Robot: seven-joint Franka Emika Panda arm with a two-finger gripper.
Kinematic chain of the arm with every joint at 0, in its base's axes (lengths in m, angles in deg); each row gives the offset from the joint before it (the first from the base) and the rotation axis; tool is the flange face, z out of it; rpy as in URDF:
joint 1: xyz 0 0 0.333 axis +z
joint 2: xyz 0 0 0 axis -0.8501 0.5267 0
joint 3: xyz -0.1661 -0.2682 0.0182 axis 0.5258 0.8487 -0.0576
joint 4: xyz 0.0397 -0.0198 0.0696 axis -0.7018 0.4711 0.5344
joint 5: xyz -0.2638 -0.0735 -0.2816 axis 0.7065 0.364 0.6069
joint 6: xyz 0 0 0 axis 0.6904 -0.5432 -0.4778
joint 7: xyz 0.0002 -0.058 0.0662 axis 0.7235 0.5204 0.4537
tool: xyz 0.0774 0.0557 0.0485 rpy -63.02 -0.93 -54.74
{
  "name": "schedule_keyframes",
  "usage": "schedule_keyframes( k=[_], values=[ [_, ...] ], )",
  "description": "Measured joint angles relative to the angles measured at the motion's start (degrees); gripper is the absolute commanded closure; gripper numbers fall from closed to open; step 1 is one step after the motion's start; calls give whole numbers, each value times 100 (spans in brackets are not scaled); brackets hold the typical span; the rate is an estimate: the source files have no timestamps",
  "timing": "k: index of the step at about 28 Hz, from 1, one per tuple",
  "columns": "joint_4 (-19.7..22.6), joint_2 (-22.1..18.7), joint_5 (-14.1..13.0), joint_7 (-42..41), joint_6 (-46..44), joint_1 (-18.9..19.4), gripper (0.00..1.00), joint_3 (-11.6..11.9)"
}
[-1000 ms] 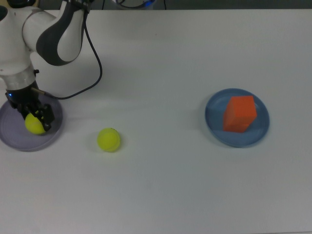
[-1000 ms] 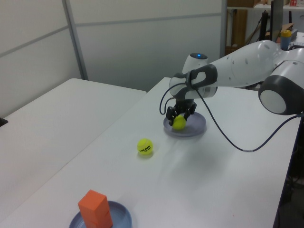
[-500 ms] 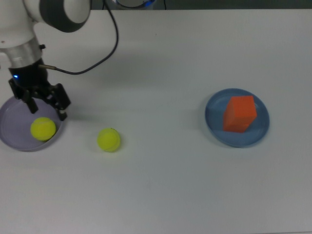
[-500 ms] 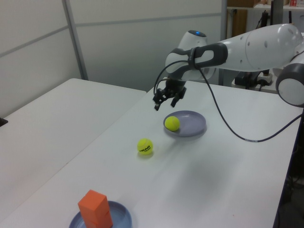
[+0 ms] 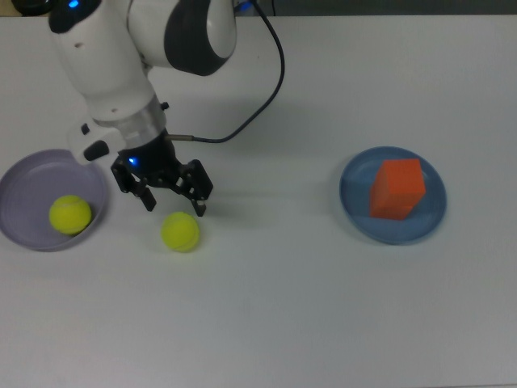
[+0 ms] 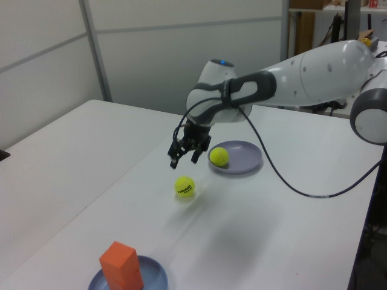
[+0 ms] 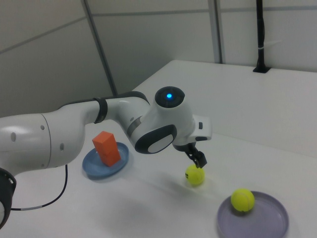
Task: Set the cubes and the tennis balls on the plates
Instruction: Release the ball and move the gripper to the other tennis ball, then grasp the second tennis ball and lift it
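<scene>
One tennis ball (image 5: 70, 214) lies in the lavender plate (image 5: 24, 170) at the top view's left. A second tennis ball (image 5: 179, 232) rests on the white table just right of that plate. My gripper (image 5: 174, 206) hangs open a little above this loose ball, on its far side in the top view, holding nothing. In the left view the gripper (image 6: 184, 160) is above the loose ball (image 6: 185, 186), apart from it. An orange-red cube (image 5: 397, 188) stands on the blue plate (image 5: 355, 174) at the top view's right.
A black cable (image 5: 266, 89) loops from the arm over the table behind the gripper. The table's far edge runs along the top of the top view. The white arm (image 6: 302, 72) reaches over the lavender plate (image 6: 248, 160) in the left view.
The gripper let go of the ball in the lavender plate, rose, and moved to the top view's right, over the loose ball. The loose ball and the cube stayed put.
</scene>
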Motion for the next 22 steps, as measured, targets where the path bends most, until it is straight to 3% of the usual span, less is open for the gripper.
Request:
schedule_keyframes(
  k=[14, 17, 22],
  values=[
    [-2, 355, 9, 47, 345, 53, 0, -12],
    [-1, 380, 47, 47, 345, 53, 9, -12],
    [2, 567, 126, 48, 497, 55, 10, -78]
  ],
)
